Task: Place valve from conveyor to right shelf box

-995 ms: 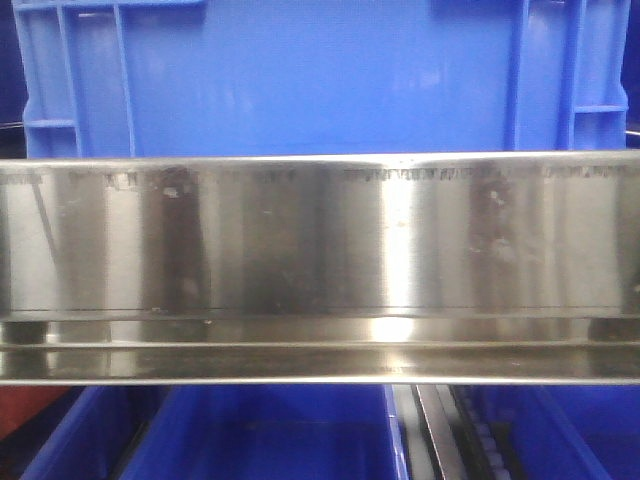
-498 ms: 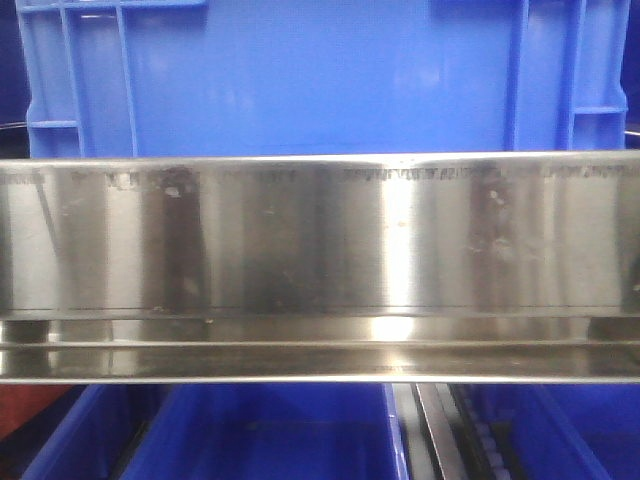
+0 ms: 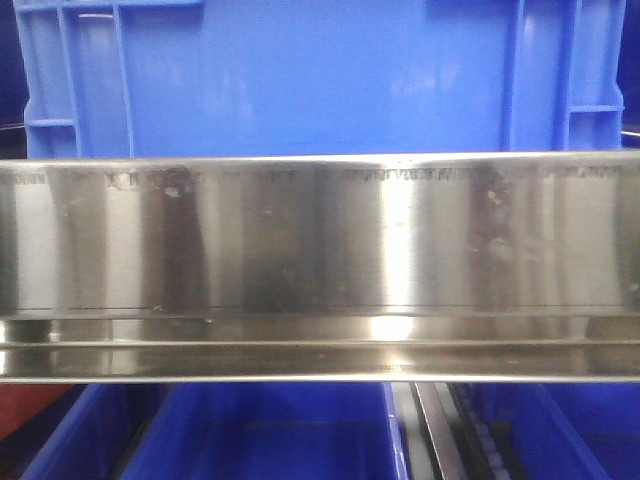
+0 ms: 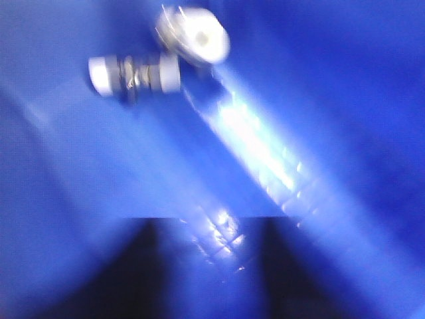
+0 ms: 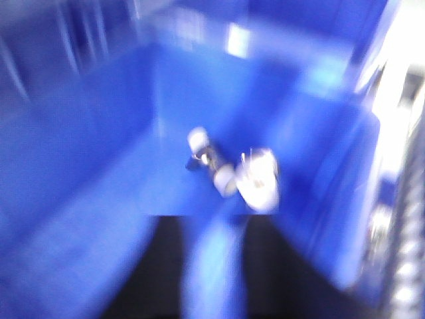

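The valve (image 4: 156, 60), a white and silver fitting with a round white end, lies on the floor of a blue box (image 4: 319, 100). It also shows in the blurred right wrist view (image 5: 236, 171), on the floor of the blue box (image 5: 86, 173). My left gripper (image 4: 211, 229) is open and empty, well short of the valve. My right gripper (image 5: 214, 226) is open and empty, with the valve just beyond its fingertips. The conveyor is partly in view.
In the front view a wide steel shelf rail (image 3: 320, 265) fills the middle, with a blue crate (image 3: 320, 75) standing behind it. More blue bins (image 3: 260, 435) and a metal roller track (image 3: 450, 435) sit below. A bright metal edge (image 5: 398, 166) runs right of the box.
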Available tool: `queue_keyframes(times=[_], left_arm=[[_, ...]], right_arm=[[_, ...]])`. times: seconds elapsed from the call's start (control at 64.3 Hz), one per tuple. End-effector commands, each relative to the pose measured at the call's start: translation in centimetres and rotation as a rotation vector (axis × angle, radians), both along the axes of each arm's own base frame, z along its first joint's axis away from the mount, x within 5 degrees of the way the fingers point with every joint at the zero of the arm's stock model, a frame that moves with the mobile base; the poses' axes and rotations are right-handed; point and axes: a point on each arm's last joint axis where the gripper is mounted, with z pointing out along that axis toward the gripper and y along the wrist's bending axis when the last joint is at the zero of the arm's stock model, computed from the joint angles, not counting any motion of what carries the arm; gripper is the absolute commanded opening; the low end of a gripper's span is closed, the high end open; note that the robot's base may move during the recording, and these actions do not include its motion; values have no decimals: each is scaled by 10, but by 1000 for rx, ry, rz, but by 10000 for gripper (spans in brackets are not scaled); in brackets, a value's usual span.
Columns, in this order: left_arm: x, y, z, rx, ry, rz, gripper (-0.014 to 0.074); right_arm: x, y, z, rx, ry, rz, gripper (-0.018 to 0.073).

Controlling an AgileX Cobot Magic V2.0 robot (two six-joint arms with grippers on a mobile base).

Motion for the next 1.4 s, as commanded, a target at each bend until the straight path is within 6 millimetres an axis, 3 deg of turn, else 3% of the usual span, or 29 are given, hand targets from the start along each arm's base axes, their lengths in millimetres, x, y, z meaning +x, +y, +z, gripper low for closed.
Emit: queue_keyframes(times=[0.0, 0.14, 0.28, 0.466, 0.715, 0.886, 1.119, 1.384], left_arm=[[-19, 15, 23, -22, -75, 37, -111], [-43, 38, 39, -76, -114, 102, -111], [-66, 56, 33, -105, -173, 133, -111], [-111, 73, 1, -217, -299, 140, -111], [-183, 101, -67, -295, -454, 123, -111], [-219, 115, -106, -344, -543, 116, -111], [-246, 125, -153, -372, -603, 111, -111], [-252, 128, -172, -377, -612, 111, -111]], right_arm=[[-19, -11, 16, 12, -52, -7, -167], [-44, -24, 31, 34, -117, -13, -159], [-64, -36, 24, 40, -165, -31, -158], [-94, -52, -20, 52, -193, -53, -158], [-149, -79, -90, 96, -269, -75, -162], [-176, -93, -134, 108, -291, -81, -162], [-194, -101, -187, 110, -294, -87, -162], [-191, -101, -205, 123, -317, -98, -162]])
